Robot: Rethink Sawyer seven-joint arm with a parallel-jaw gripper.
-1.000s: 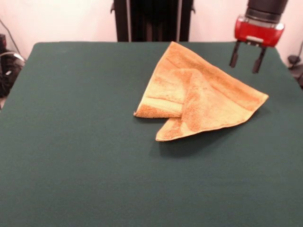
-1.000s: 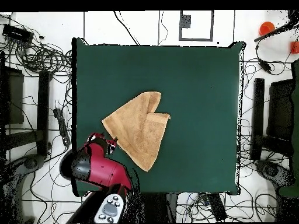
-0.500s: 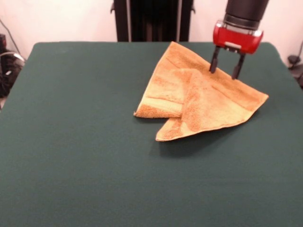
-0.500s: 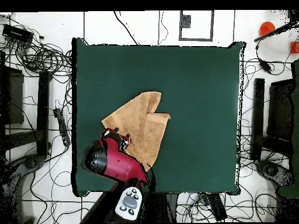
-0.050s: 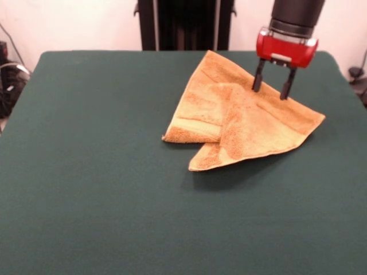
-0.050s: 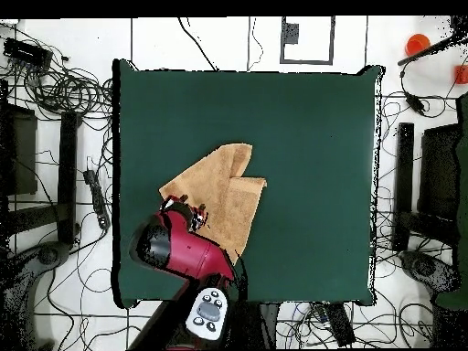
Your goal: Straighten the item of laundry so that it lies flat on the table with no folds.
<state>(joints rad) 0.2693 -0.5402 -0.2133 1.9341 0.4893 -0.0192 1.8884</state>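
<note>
Towel [image 5: 241, 117] and claw [image 5: 270, 90] nearly meet: the two dark fingers [image 5: 256, 80], spread apart and gripping nothing, hang tips-down at the cloth's upper right band, whether touching it I cannot tell. Golden-tan terry, it lies crumpled into a rough triangle, one flap doubled over the middle with a thick rolled ridge. It sits right of centre on the dark green tabletop [image 5: 92, 172].

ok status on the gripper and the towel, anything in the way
Gripper open, tips over the towel's far band. Towel folded over itself, not flat, on the table. Nothing in the way.
</note>
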